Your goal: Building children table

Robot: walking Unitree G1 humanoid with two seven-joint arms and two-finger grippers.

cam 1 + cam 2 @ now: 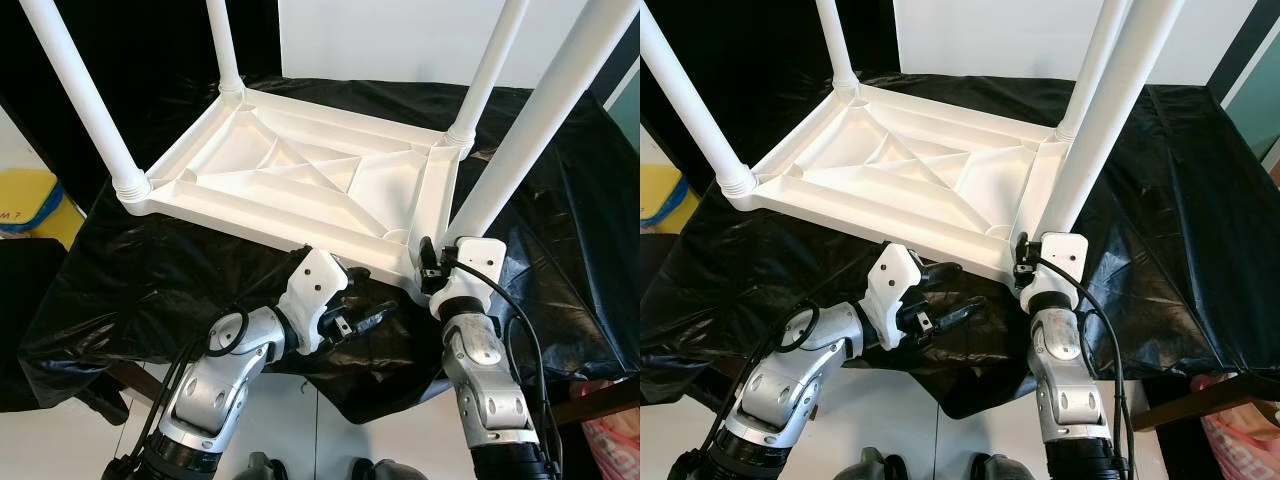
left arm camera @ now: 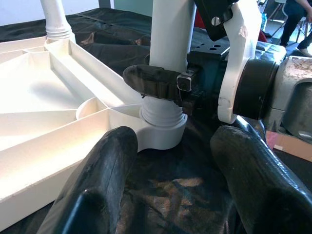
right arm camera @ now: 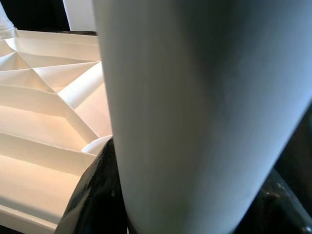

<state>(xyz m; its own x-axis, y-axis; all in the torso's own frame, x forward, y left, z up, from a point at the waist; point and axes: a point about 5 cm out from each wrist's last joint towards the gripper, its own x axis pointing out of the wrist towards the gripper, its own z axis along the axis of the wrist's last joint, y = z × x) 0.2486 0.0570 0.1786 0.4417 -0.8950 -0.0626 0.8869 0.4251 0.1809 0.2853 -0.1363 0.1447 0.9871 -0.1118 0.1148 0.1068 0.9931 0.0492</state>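
While the white table (image 1: 300,170) lies upside down on the black sheet (image 1: 150,280), the right claw (image 2: 168,85) is clamped on its near leg (image 1: 520,150) just above the socket. The left claw (image 1: 365,300) hangs beside it, fingers apart.

Head pair looks steeply down from above onto the upturned table (image 1: 300,170), both eyes sharing it and both forearms. Left wrist camera sits low at 7 o'clock, facing the near-right leg (image 2: 168,58) close up. Right wrist camera nearly presses against that leg.
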